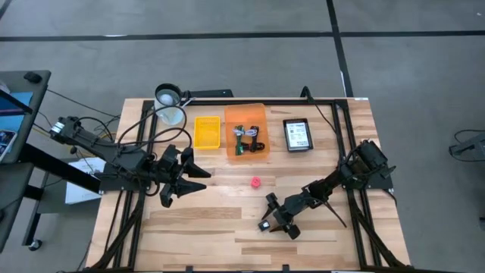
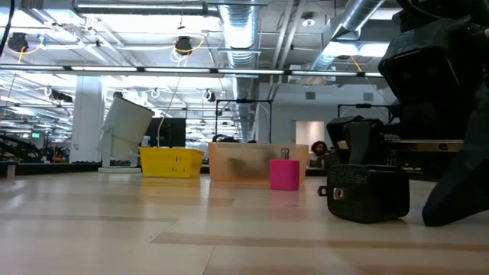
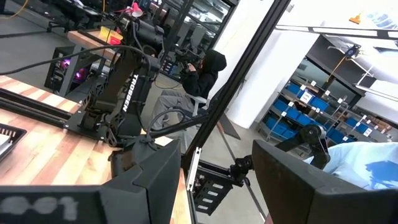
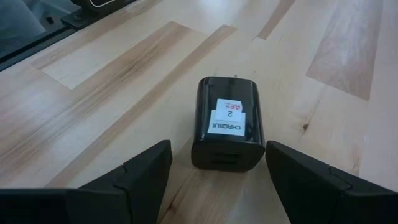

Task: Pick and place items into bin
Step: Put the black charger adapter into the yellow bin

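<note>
Black charger block (image 4: 226,123), one; pink piece (image 1: 256,182), one.

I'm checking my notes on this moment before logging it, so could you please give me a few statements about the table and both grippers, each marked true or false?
1. The right gripper is open, its fingers either side of a black charger block lying on the table. True.
2. The small pink cylinder already lies inside the orange bin. False: it stands on the bare wood in front of that bin.
3. The left gripper is shut on a cable. False: it is open and holds nothing.
4. A yellow tray sits beside the orange bin. True.
5. The orange bin is empty. False: black and green cables and clips lie in it.
</note>
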Controlling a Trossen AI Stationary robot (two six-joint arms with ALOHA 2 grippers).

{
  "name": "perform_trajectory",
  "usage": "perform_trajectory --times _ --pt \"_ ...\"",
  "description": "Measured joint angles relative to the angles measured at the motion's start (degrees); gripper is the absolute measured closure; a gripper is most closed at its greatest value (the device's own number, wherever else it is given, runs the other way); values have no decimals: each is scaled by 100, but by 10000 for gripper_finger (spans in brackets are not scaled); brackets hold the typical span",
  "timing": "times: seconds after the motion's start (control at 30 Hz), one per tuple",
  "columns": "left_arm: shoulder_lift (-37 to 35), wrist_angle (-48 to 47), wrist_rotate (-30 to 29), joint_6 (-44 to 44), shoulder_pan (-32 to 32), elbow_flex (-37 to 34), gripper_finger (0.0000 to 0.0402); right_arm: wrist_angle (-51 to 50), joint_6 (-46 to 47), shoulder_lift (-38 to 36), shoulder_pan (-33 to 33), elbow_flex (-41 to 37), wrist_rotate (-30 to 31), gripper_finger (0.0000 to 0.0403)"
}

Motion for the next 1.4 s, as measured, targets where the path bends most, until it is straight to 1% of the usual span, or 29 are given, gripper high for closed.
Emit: perform_trajectory --times 0.37,1.4 --pt "0 -1 0 4 0 0 212 -5 -142 7 0 62 17 143" --pt "0 -62 3 4 0 0 212 -19 -133 4 -98 74 -9 143"
